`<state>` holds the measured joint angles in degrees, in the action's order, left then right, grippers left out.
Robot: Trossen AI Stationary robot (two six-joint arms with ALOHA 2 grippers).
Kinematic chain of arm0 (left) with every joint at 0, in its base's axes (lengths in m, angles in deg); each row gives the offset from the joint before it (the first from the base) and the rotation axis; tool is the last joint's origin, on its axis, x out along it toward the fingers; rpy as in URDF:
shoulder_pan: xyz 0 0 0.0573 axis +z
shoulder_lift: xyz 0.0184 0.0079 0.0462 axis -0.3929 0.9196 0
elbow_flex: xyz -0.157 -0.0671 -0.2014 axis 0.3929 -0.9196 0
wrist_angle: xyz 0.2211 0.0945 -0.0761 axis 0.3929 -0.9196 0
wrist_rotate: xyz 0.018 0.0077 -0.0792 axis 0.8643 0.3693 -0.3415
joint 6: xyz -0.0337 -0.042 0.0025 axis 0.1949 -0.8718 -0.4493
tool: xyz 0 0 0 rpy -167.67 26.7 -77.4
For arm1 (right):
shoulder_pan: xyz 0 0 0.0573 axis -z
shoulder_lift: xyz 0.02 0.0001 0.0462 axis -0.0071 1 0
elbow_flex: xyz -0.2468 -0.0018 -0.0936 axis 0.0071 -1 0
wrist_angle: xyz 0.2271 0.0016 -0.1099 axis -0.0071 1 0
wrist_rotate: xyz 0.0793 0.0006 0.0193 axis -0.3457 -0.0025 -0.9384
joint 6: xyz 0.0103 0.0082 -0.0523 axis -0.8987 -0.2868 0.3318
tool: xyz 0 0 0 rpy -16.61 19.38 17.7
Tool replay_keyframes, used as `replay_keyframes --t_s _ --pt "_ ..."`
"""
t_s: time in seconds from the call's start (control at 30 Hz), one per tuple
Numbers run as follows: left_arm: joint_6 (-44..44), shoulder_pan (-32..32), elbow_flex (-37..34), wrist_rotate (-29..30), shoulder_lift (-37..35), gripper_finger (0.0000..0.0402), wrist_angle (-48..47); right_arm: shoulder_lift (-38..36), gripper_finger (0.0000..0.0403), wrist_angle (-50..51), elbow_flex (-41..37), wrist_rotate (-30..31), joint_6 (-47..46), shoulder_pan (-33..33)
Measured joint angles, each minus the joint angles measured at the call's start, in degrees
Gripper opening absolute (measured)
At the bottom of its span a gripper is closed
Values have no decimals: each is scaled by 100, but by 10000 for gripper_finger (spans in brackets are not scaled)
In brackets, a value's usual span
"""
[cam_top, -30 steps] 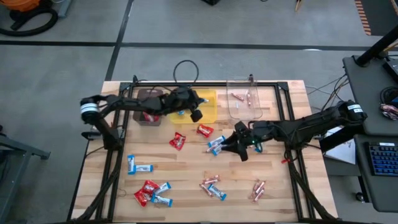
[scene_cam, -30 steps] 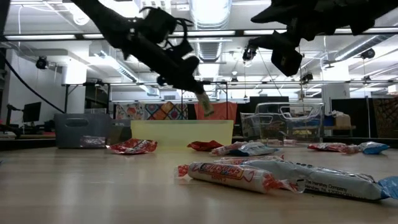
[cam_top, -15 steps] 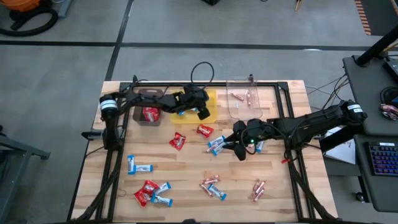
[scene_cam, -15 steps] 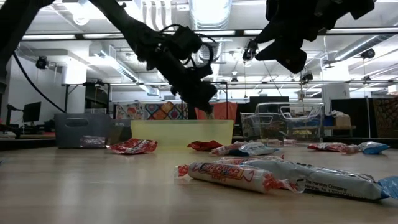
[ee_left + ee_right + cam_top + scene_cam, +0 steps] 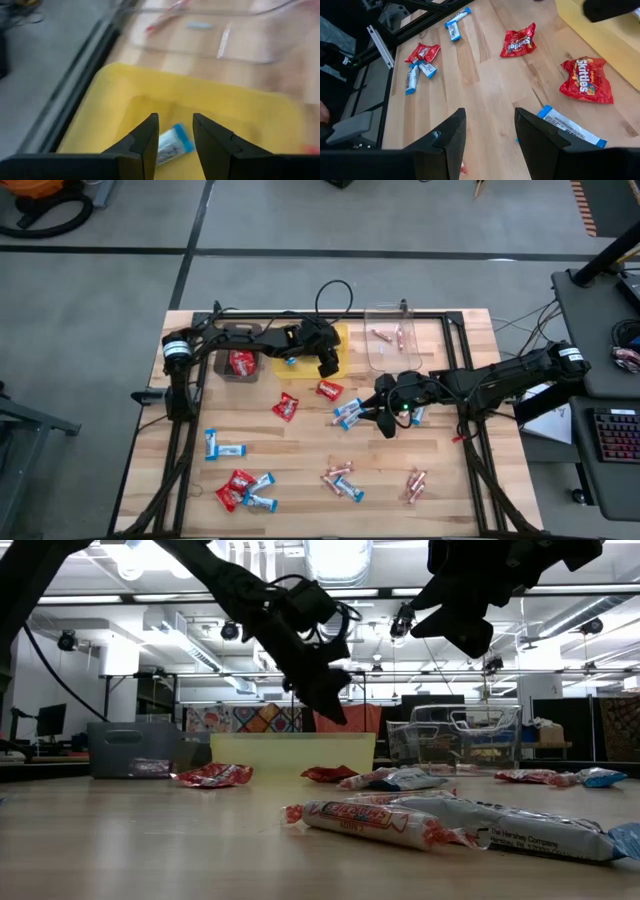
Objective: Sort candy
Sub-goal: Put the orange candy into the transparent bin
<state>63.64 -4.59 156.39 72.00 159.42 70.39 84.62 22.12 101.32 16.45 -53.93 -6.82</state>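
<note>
My left gripper (image 5: 327, 364) hangs open over the yellow bin (image 5: 338, 340). In the left wrist view its fingers (image 5: 175, 142) frame a blue-and-white bar (image 5: 171, 146) lying on the bin's floor (image 5: 225, 115). My right gripper (image 5: 384, 420) is open and hovers above the table, just right of two blue-and-white bars (image 5: 347, 412); it holds nothing (image 5: 490, 145). Red packets (image 5: 286, 406) (image 5: 329, 390), more bars (image 5: 222, 448) and pink sticks (image 5: 340, 472) (image 5: 415, 483) lie scattered flat on the wood.
A brown bin (image 5: 238, 340) with red packets stands left of the yellow one, and a clear bin (image 5: 393, 340) with pink sticks stands to its right. A mixed heap (image 5: 243, 490) lies near the front left. Black frame rails (image 5: 465, 380) border the table.
My left gripper moved toward the table's right, farther over the yellow bin. In the low view the bar that hung below its fingertips is gone from there; a bar now lies on the bin's floor. My right arm has barely shifted.
</note>
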Motion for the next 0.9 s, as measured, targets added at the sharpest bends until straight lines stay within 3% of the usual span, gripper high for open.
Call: replay_keyframes --t_s 0.5,0.9 --pt "-168 -946 -360 -220 -1071 102 -418 2 160 130 -4 -12 -545 0" --pt "-757 -1808 -1774 -221 -2477 102 659 9 160 2013 -7 -14 -2121 -2"
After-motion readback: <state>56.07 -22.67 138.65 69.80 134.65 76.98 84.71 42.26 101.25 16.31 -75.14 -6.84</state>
